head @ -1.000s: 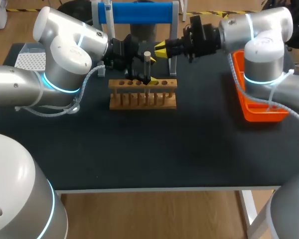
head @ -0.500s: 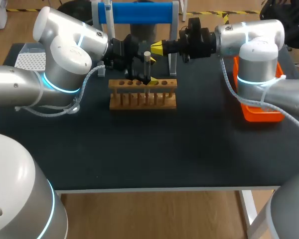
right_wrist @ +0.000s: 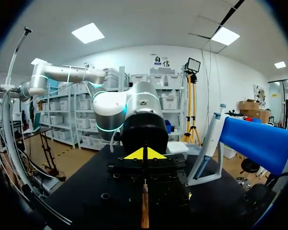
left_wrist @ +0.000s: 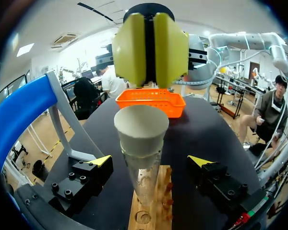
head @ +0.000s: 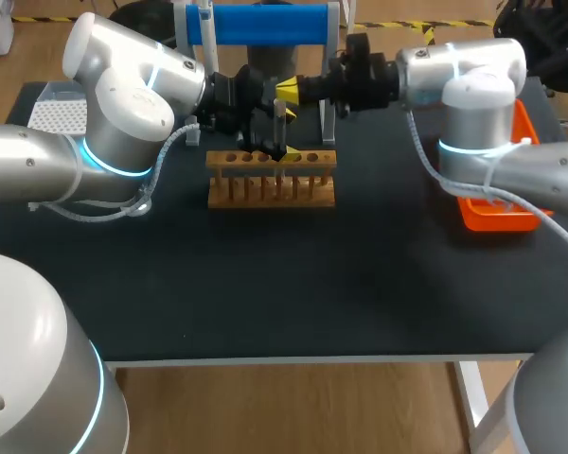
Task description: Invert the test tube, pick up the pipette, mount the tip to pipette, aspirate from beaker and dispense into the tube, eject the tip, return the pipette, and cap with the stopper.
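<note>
A clear test tube (left_wrist: 143, 179) with a pale stopper (left_wrist: 141, 128) in its mouth stands upright in the wooden rack (head: 271, 180). My left gripper (left_wrist: 151, 162) is open, its yellow-tipped fingers (left_wrist: 102, 160) wide apart on either side of the tube and not touching it. My right gripper (head: 287, 90) is shut on nothing, its tips pressed together just above the stopper; I cannot tell whether they touch it. In the right wrist view the shut tips (right_wrist: 145, 153) point at my left arm's wrist (right_wrist: 144, 127), with the rack (right_wrist: 145, 213) below them.
The pipette (head: 204, 21) hangs on the blue stand (head: 265, 24) behind the rack. A white tip box (head: 57, 113) sits at the far left and an orange basket (head: 497, 213) at the right, under my right arm.
My right arm has moved left, bringing its gripper from beside the tube to just over the stopper. The left arm has kept still.
</note>
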